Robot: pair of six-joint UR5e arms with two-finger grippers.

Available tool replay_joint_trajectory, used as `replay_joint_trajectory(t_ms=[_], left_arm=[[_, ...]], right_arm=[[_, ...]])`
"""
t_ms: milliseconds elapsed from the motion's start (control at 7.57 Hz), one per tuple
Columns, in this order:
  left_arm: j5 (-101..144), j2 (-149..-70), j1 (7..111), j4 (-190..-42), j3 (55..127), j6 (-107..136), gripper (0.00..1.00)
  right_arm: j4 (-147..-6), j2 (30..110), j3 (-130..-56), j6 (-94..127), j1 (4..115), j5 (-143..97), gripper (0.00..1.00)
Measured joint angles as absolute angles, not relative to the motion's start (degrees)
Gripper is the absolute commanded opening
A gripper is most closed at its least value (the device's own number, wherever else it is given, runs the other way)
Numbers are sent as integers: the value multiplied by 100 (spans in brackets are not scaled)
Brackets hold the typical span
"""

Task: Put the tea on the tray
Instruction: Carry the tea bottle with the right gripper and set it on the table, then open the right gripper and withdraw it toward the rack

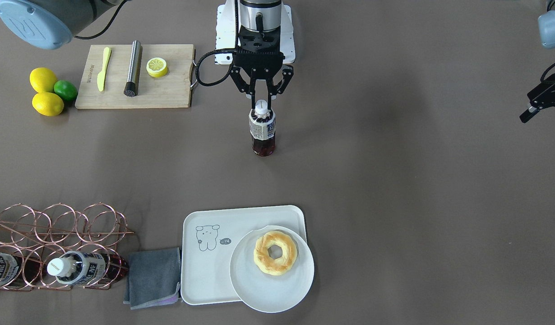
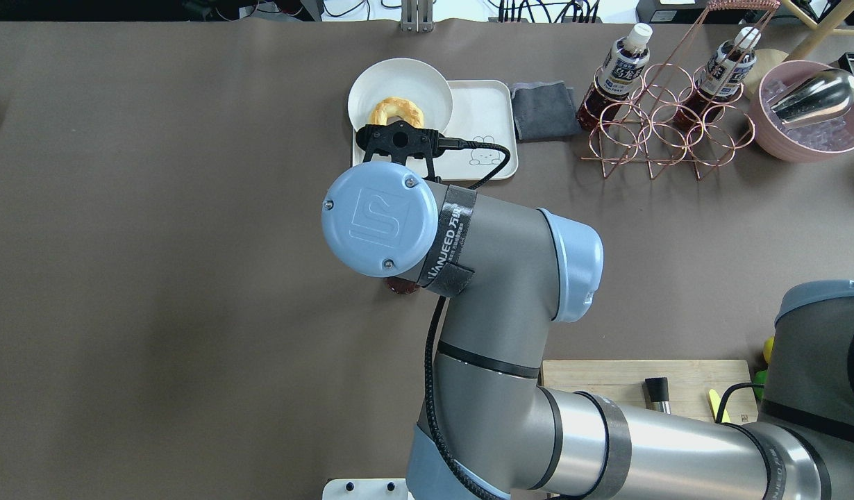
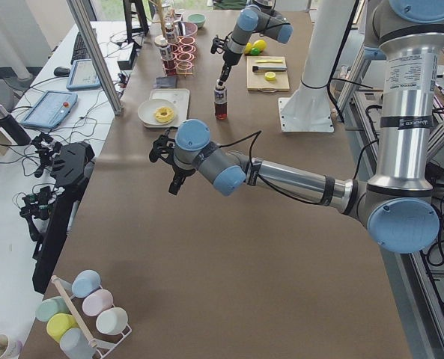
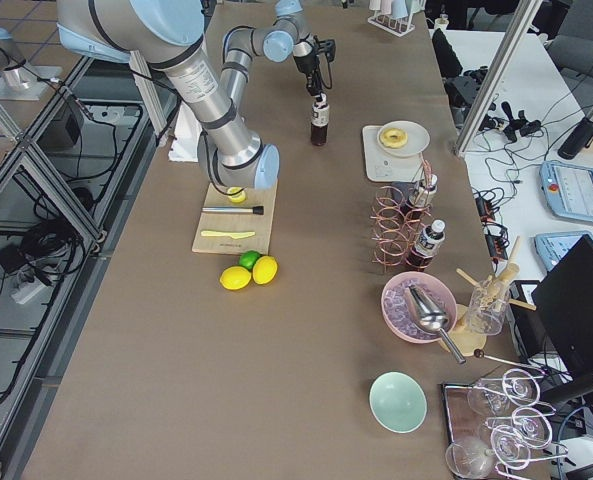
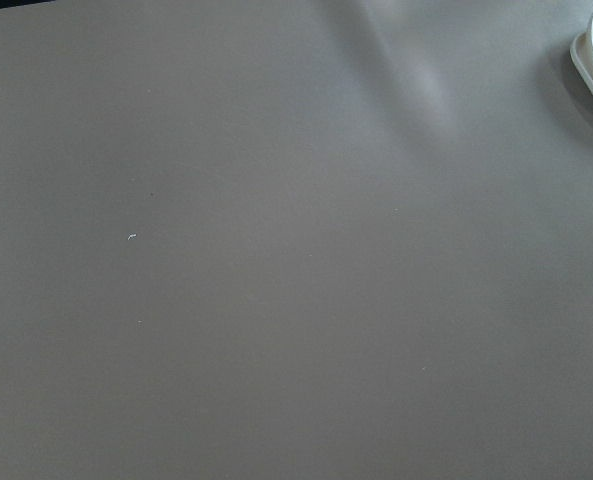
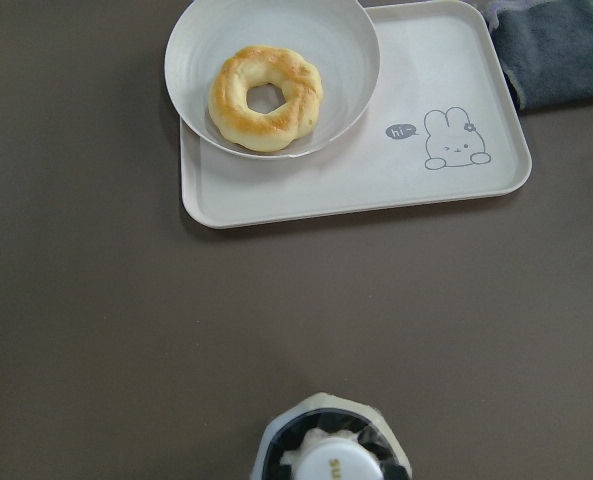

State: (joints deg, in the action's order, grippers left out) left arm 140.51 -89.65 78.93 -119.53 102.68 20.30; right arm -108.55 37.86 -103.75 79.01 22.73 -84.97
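Observation:
The tea bottle (image 1: 263, 131) is upright mid-table, with dark red liquid, a white cap and a printed label. My right gripper (image 1: 262, 104) is shut on its cap from above. Its base touches the table. The cap shows at the bottom of the right wrist view (image 6: 331, 465). The off-white tray (image 1: 205, 271) with a cartoon animal lies toward the far edge, apart from the bottle, and also shows in the right wrist view (image 6: 446, 90). My left gripper (image 1: 543, 125) is open and empty, far off to the side.
A round white plate (image 1: 277, 293) with a doughnut (image 1: 275, 252) covers one end of the tray. A grey cloth (image 1: 153, 277) and a copper wire rack (image 1: 61, 225) holding two more bottles (image 1: 74, 268) lie beside it. A wooden board (image 1: 169, 85), lemons (image 1: 43, 79) and a lime (image 1: 65, 89) are near the robot.

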Motion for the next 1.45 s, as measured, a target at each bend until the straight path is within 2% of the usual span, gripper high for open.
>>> replay_joint_trajectory(t_ms=[661,1057,1454], left_arm=[[14056,-8967,7893,-11951,10279,2033,99],[14173,-9139,7790,-11920,10401,2533,99],[13542,-9656,6826,-11897,10759,3960,99]], right_arm=[[-10851,3765,-10486,7890,2296,-8528,100],[-10900,3876,-10708,7633,3092,-9480,100],[-10592,4879,-10733,6094,4246,-10578,100]])
